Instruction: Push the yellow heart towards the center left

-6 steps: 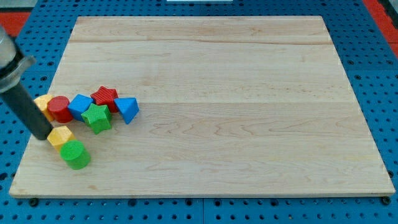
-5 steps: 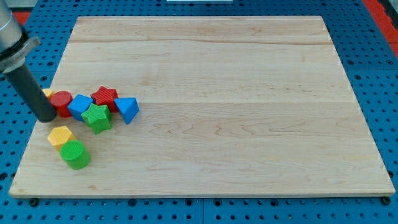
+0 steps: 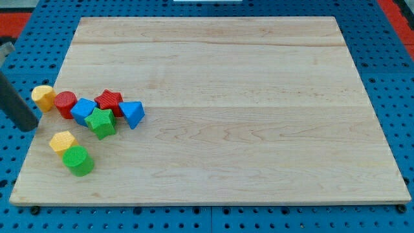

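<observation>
At the view's left edge, all 8 blocks sit clustered on the table; the rest follows by item.
my tip (image 3: 28,127): lower end of the dark rod, off the wood over the blue pegboard (image 3: 388,97), just left of and slightly below the yellow heart, a small gap between them, not touching.
end effector: a plain rod, no jaws, so nothing to open or close; it holds nothing.
yellow heart (image 3: 43,96): at the left edge of the table (image 3: 226,77), about mid-height, partly over the wood's border; its right side is just beside or touching the red cylinder, cannot tell which.
red cylinder (image 3: 65,103): right of the yellow heart, touching the blue block on its right.
blue block (image 3: 83,110): shape unclear, wedged between the red cylinder and the green star.
green star (image 3: 101,122): below the red star, touching the blue block.
red star (image 3: 109,100): top of the cluster, right of the blue block.
blue triangle (image 3: 132,113): rightmost piece, just beside both stars.
yellow block (image 3: 62,142): blocky, exact shape unclear, below the row, apart from it, right of my tip.
green cylinder (image 3: 78,160): touching the yellow block's lower right, lowest piece of the 8.
</observation>
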Motion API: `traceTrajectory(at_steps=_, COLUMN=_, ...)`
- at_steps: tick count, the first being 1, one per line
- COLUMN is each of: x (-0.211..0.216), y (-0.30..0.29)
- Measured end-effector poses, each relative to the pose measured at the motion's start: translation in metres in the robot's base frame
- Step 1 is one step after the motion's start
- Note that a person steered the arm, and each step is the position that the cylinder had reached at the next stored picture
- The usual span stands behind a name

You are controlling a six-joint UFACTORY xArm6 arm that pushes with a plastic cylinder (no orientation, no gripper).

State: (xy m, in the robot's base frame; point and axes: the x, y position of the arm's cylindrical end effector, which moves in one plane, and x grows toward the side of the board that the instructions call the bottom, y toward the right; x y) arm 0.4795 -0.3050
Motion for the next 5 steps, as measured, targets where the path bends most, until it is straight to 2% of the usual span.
traceTrajectory(at_steps=2, x=-0.056, y=0.000)
traceTrajectory(at_steps=3, x=-0.085, y=0.025)
traceTrajectory(at_steps=4, x=-0.091, y=0.049)
traceTrajectory(at_steps=5, x=-0.045, y=0.038)
